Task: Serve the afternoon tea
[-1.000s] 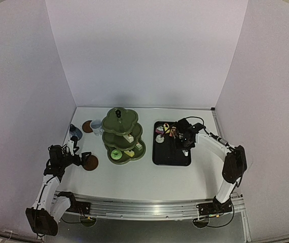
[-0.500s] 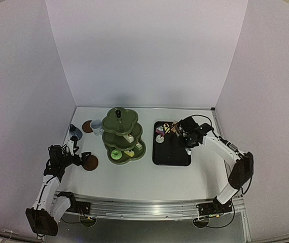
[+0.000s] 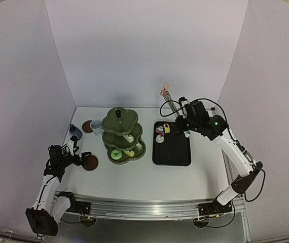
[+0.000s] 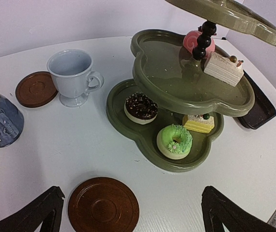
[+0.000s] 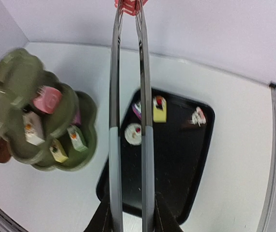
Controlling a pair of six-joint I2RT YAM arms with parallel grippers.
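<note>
The olive-green three-tier stand (image 3: 123, 135) carries a chocolate doughnut (image 4: 140, 107), a green doughnut (image 4: 174, 141), a yellow slice (image 4: 199, 123), a white slice (image 4: 222, 67) and a pink cake (image 4: 196, 42). My right gripper (image 3: 181, 120) is shut on the metal tongs (image 5: 128, 121). It holds them high above the black tray (image 3: 175, 152), with a small pink cake (image 3: 164, 92) pinched at their tips. My left gripper (image 4: 133, 220) is open around a brown coaster (image 4: 103, 205), not touching it. The white mug (image 4: 72, 75), blue-grey pot (image 4: 0, 118) and second coaster (image 4: 35, 89) stand at the far left.
The tray (image 5: 176, 164) holds a yellow cake (image 5: 159, 108), a white round cake (image 5: 134, 134) and two more small cakes. White walls enclose the table on three sides. A metal rail runs along the near edge.
My right arm has lifted off the tray and swung up and back, carrying the tongs with the pink cake high above the tray. The left arm has not moved.
</note>
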